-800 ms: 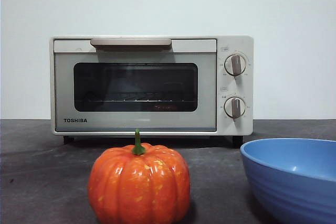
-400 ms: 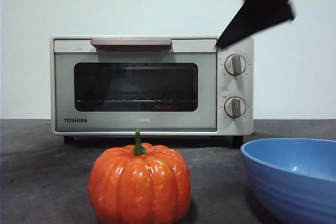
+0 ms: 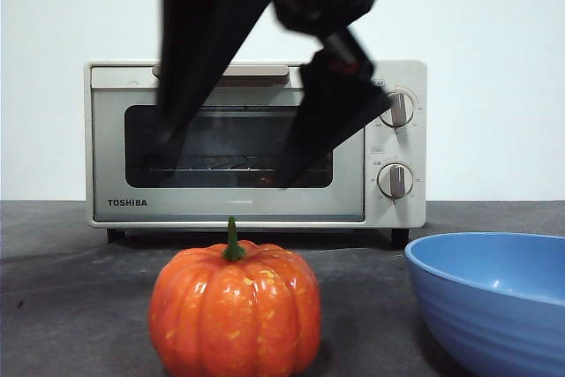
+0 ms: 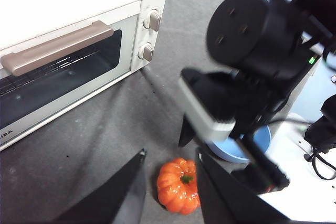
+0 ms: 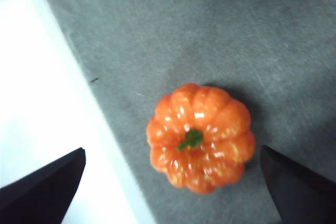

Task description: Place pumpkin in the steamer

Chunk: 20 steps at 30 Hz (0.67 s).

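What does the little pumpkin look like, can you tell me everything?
The pumpkin is small, round and ribbed, glossy orange with yellow speckles and a short green stem pointing up. It sits upright on the dark grey table, in front of the steamer and beside the blue bowl. Nothing grips it; the right gripper hangs above, jaws open.

The pumpkin (image 3: 234, 311), glossy orange with yellow speckles and a green stem, sits upright on the dark tabletop, well in front of the steamer (image 3: 256, 143), a cream TOSHIBA oven whose dark-glass door appears closed.
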{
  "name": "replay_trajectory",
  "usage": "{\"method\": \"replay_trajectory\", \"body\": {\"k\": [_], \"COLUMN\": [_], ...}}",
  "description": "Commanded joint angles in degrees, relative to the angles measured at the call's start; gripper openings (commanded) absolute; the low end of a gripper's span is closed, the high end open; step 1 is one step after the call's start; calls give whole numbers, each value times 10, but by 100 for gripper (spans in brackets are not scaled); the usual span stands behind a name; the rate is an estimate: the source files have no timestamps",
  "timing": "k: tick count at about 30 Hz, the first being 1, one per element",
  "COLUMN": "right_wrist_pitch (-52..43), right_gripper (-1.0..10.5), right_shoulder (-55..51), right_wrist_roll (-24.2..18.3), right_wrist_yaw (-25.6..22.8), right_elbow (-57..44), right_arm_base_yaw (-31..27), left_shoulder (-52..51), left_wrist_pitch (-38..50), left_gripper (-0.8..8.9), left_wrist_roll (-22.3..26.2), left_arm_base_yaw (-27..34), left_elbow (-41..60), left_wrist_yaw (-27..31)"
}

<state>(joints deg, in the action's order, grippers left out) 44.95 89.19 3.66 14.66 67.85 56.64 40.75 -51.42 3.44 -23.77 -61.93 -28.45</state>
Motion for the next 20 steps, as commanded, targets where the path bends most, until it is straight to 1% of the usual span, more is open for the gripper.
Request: {"method": "replay_trajectory", "body": {"k": [1, 3, 7, 10, 11, 13, 18, 19, 20], "right_wrist_pitch": [-1, 2, 2, 1, 1, 1, 0, 0, -2], "right_gripper": [596, 600, 600, 600, 600, 600, 599, 582, 511], "right_shoulder": [35, 55, 84, 105, 112, 125, 153, 153, 153], "right_wrist_roll": [-12, -12, -11, -10, -11, -10, -9, -9, -9], "right_wrist_yaw": [-18, -28, -32, -58, -61, -57, -55, -55, -55], "right_elbow": [20, 24, 24, 24, 24, 24, 24, 24, 24], "right_arm_base_yaw": [18, 24, 27, 28, 28, 28, 29, 29, 29], "left_shoulder": [2, 2, 2, 2, 2, 2, 2, 2, 2], "left_wrist_pitch": [3, 3, 3, 3, 3, 3, 3, 3, 3], "left_gripper": [144, 138, 46, 45, 44, 19, 16, 16, 16], "left_wrist_roll": [2, 2, 2, 2, 2, 2, 2, 2, 2], "left_arm_base_yaw": [-3, -3, -3, -3, -3, -3, -3, -3, -3], "left_elbow": [-6, -6, -6, -6, -6, -6, -6, -6, -6], "left_wrist_yaw": [-2, -2, -2, -2, -2, -2, -2, -2, -2]}}
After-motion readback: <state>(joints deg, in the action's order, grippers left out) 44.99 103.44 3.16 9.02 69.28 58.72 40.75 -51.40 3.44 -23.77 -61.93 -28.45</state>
